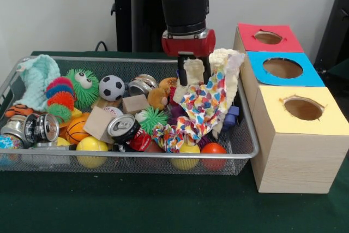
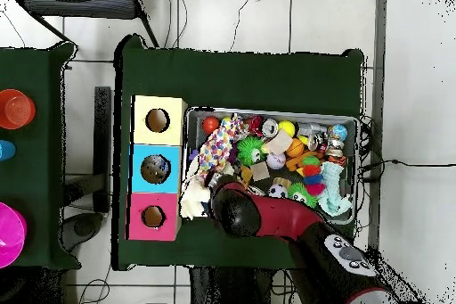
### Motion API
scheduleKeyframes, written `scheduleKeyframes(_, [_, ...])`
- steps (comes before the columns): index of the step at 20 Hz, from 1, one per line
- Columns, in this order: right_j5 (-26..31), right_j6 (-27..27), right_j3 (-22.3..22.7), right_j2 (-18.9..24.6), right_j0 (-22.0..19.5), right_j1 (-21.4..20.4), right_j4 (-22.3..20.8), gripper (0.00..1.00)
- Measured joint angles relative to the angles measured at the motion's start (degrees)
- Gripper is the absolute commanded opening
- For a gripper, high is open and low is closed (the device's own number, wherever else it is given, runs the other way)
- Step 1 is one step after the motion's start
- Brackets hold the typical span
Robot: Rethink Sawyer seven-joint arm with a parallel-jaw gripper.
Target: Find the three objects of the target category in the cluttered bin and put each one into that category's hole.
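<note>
My gripper (image 1: 194,79) hangs over the right end of the wire bin (image 1: 136,155), shut on a cream fuzzy cloth (image 1: 226,61) that is raised above the clutter. A multicoloured patterned cloth (image 1: 204,105) dangles with it, its lower end trailing into the bin; whether the fingers also pinch it I cannot tell. To the right stands the wooden box with its red hole (image 1: 268,37), blue hole (image 1: 282,68) and yellow hole (image 1: 303,108). From overhead, the cream cloth (image 2: 193,199) lies at the bin's edge beside the box (image 2: 157,168), and the arm (image 2: 267,220) hides the gripper.
A teal cloth (image 1: 38,77) sits at the bin's left end. Also inside are a soccer ball (image 1: 112,87), a green fuzzy toy with eyes (image 1: 82,85), metal cans (image 1: 122,126), a basketball (image 1: 76,129), wooden blocks (image 1: 99,123), and yellow (image 1: 91,145) and red (image 1: 212,149) balls.
</note>
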Motion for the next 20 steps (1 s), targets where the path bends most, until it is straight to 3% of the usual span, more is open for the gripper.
scheduleKeyframes(6, [-3.14, 0.00, -0.17, -8.72, 5.50, 4.01, 1.74, 1.00])
scheduleKeyframes(11, [-7.69, 0.00, -0.88, -15.43, 11.51, 4.50, 3.86, 1.00])
scheduleKeyframes(20, [-17.13, -0.01, -0.88, -21.47, 15.33, 7.41, 6.62, 1.00])
